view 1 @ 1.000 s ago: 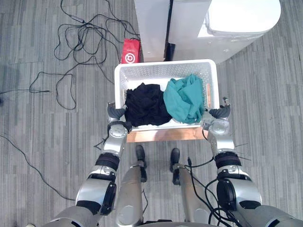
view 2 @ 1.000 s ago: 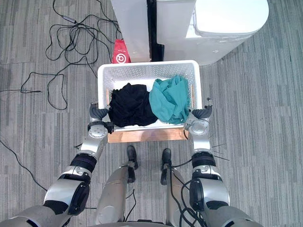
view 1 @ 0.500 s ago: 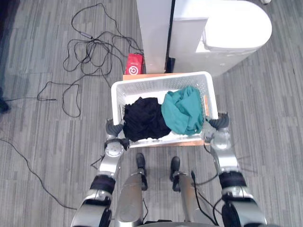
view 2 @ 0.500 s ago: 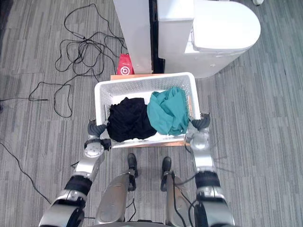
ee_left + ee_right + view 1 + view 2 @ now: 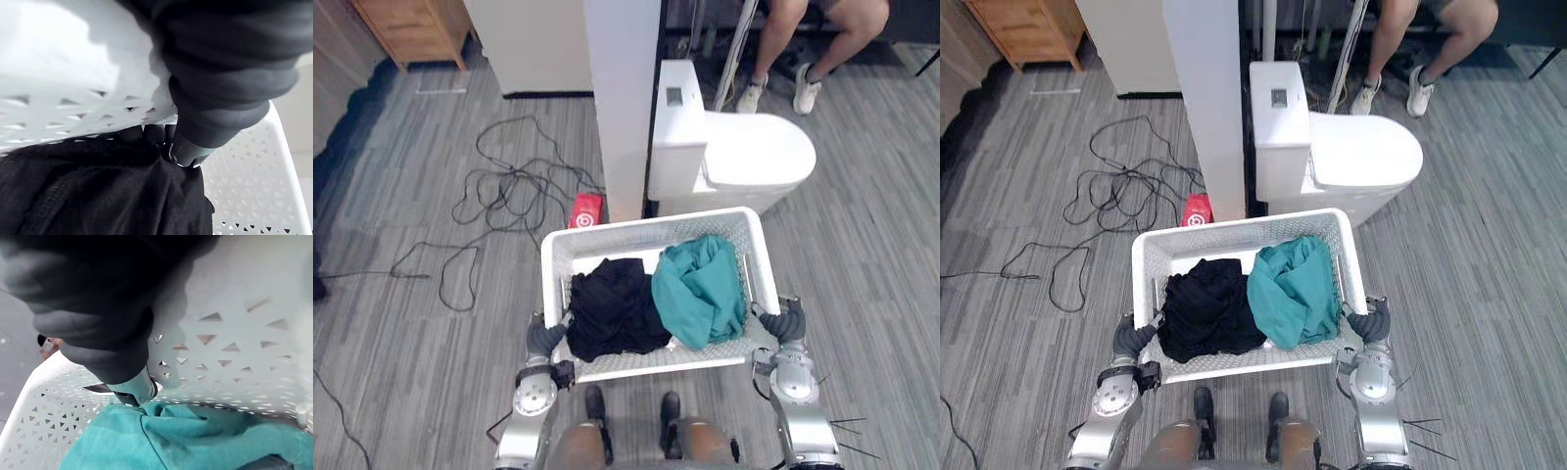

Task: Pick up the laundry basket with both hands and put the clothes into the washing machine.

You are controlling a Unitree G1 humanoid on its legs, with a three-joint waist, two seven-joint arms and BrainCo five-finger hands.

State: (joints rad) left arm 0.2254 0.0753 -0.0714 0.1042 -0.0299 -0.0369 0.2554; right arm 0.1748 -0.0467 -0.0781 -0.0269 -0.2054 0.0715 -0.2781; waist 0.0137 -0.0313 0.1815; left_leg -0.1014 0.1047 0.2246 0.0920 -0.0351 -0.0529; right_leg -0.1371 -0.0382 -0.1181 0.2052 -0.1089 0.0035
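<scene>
Left hand (image 5: 546, 338), right hand (image 5: 787, 321) seemingly clasp basket (image 5: 646, 228);

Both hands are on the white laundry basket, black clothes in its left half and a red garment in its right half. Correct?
Not quite: the right half holds a teal garment, not a red one, as the left eye view shows. The rest stands: the left hand and right hand are on the white laundry basket, with black clothes in its left half.
</scene>
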